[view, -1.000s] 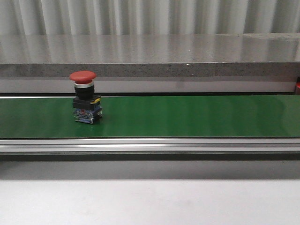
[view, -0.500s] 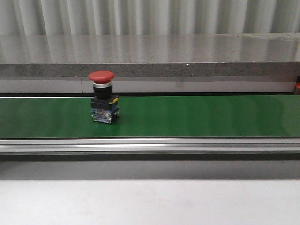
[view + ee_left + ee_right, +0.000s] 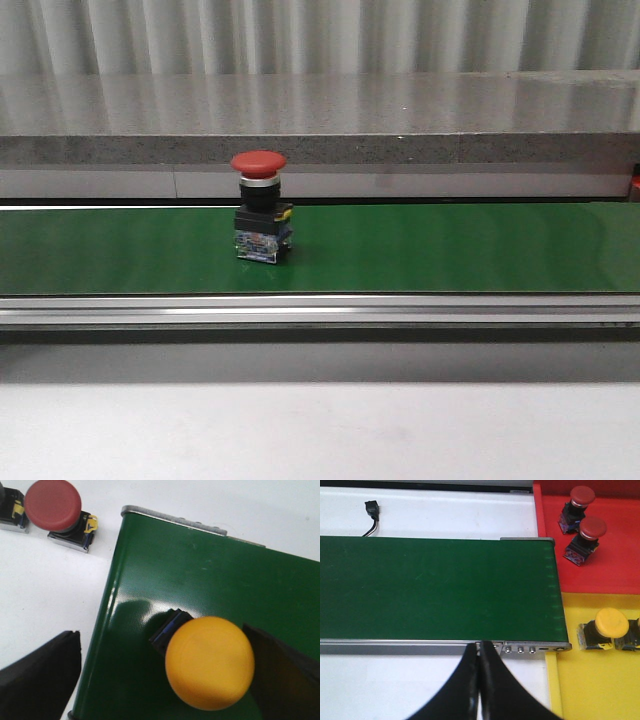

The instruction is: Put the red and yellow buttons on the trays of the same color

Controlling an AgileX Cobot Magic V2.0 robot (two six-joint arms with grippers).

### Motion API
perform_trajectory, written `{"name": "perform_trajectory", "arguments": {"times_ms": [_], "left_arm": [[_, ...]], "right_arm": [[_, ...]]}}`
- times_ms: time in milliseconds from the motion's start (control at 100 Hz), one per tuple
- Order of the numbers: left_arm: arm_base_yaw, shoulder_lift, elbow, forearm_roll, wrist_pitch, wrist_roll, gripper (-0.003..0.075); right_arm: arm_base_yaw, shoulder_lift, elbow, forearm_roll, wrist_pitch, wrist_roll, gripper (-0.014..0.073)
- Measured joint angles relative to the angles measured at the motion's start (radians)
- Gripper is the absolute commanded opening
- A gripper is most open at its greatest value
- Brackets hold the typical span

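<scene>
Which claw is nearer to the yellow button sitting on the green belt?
Left. The left claw is open with the yellow button between its fingers. The right claw is shut at the belt's other end by the trays, with no button near it.

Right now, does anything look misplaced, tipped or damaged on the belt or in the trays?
Nothing is mis-sorted: two red buttons sit in the red tray, and yellow buttons in the yellow tray. The yellow buttons stand upright, like the lone red button on the belt.
</scene>
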Motion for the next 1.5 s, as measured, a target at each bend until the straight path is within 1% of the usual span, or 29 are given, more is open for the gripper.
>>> {"name": "perform_trajectory", "arguments": {"times_ms": [110,330,560,730,910,1000,1050,1120,1270,1380,1410,1500], "left_arm": [[-0.017,-0.024,-0.006,-0.003,0.004,0.005,0.0642],[-0.099,-0.128,-0.007,-0.005,0.006,0.027,0.0642],[-0.106,-0.279,0.002,-0.005,0.02,0.029,0.0642],[-0.106,-0.461,0.079,-0.005,0.027,0.033,0.0641],[-0.106,-0.674,0.211,-0.016,0.033,0.033,0.0627],[-0.106,-0.783,0.278,-0.018,0.035,0.033,0.0566],[-0.106,-0.842,0.311,-0.019,0.036,0.033,0.0516],[-0.106,-0.916,0.356,-0.019,0.038,0.033,0.0425],[-0.106,-1.033,0.425,-0.024,0.043,0.033,0.0181],[-0.106,-1.069,0.451,-0.026,0.048,0.033,0.0008],[-0.106,-1.073,0.453,-0.029,0.048,0.033,-0.002],[-0.106,-1.079,0.454,-0.036,0.049,0.033,-0.002]], "right_arm": [[0.0,0.0,0.0,0.0,0.0,0.0,-0.0067],[0.0,0.0,0.0,0.0,0.0,0.0,-0.0067],[0.0,0.0,0.0,0.0,0.0,0.0,-0.0067],[0.0,0.0,0.0,0.0,0.0,0.0,-0.0067],[0.0,0.0,0.0,0.0,0.0,0.0,-0.0067],[0.0,0.0,0.0,0.0,0.0,0.0,-0.0067],[0.0,0.0,0.0,0.0,0.0,0.0,-0.0067],[0.0,0.0,0.0,0.0,0.0,0.0,-0.0067],[0.0,0.0,0.0,0.0,0.0,0.0,-0.0067],[0.0,0.0,0.0,0.0,0.0,0.0,-0.0067],[0.0,0.0,0.0,0.0,0.0,0.0,-0.0067],[0.0,0.0,0.0,0.0,-0.002,0.0,-0.0067]]}}
